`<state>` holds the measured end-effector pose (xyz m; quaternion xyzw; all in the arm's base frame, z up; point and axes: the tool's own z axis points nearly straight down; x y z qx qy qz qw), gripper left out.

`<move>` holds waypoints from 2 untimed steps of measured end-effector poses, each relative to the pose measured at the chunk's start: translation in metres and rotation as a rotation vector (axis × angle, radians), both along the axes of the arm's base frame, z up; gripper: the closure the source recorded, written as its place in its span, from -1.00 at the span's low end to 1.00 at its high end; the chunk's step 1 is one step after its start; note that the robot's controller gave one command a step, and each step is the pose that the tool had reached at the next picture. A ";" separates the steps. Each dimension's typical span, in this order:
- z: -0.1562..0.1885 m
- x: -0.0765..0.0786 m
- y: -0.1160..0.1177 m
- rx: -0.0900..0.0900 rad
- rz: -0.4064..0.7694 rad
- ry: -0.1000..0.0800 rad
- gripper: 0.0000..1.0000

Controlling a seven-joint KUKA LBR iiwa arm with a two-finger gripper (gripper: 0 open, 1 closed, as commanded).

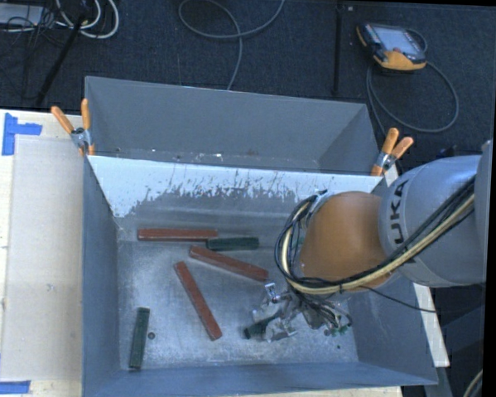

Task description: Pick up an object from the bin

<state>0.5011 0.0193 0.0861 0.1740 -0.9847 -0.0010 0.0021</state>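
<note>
My gripper (276,318) is low over the bin floor at the front right, under the arm's orange cover. Nearest to it on the left lies a reddish-brown flat stick (198,300), set diagonally on the floor with its lower end a short way from the gripper. Another reddish-brown stick (228,264) lies just above and left of the gripper, its right end close to the wrist. A dark green stick can be made out between the gripper's fingers.
Toward the back of the floor a third reddish-brown stick (177,234) lies end to end with a second dark green stick (233,243). A third dark green stick (139,338) rests near the front left corner. The arm and cables cover the bin's right side.
</note>
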 end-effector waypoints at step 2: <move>0.032 0.002 0.001 -0.001 0.001 -0.005 1.00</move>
